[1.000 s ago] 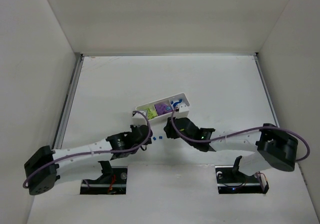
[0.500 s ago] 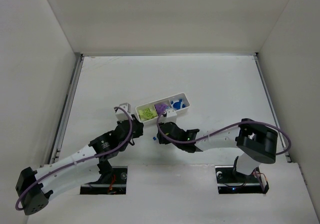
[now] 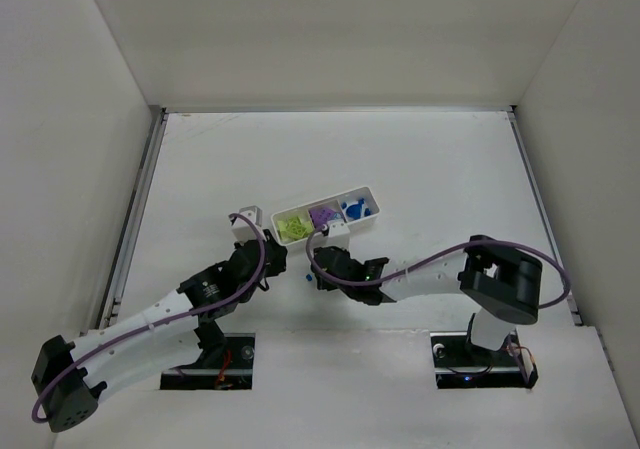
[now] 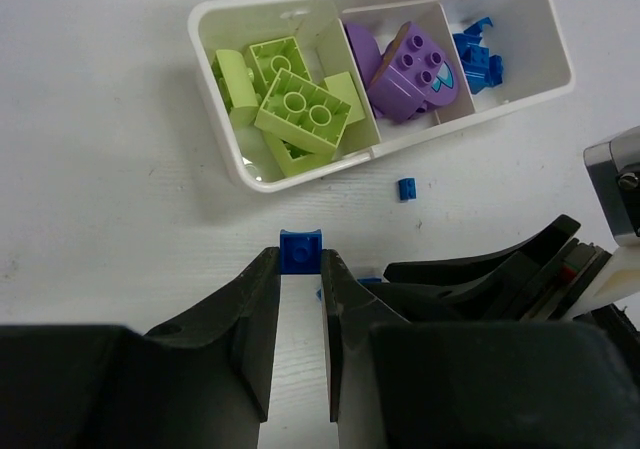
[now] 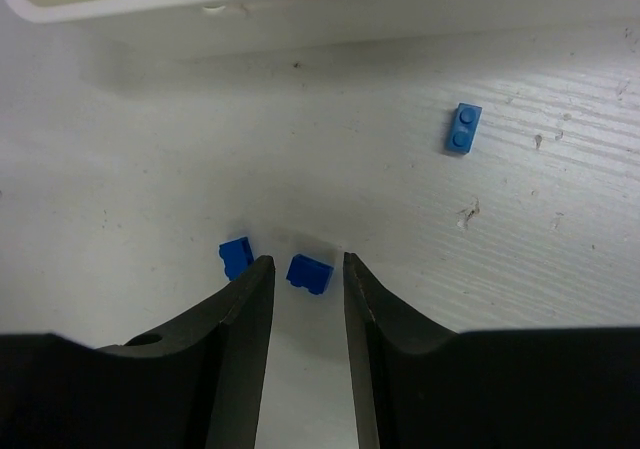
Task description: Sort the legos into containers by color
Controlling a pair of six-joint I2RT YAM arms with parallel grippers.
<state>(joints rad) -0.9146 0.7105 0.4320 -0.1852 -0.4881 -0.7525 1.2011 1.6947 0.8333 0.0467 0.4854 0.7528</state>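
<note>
The left jaws are clamped on a small blue brick (image 4: 302, 249), held just short of the white tray (image 4: 252, 177), whose compartments hold yellow-green legos (image 4: 300, 109), purple ones (image 4: 410, 69) and blue bits (image 4: 478, 59) in turn. The right jaws stand partly apart, low over the desk (image 5: 400, 199), straddling a loose blue piece (image 5: 310, 274) without gripping it; a second blue piece (image 5: 236, 257) lies just outside one finger, a two-stud plate (image 5: 462, 129) nearer the tray.

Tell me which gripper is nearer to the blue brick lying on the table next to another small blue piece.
Right. The right gripper straddles that blue brick, one finger on each side. The left gripper is farther left, shut on a second blue brick.
</note>
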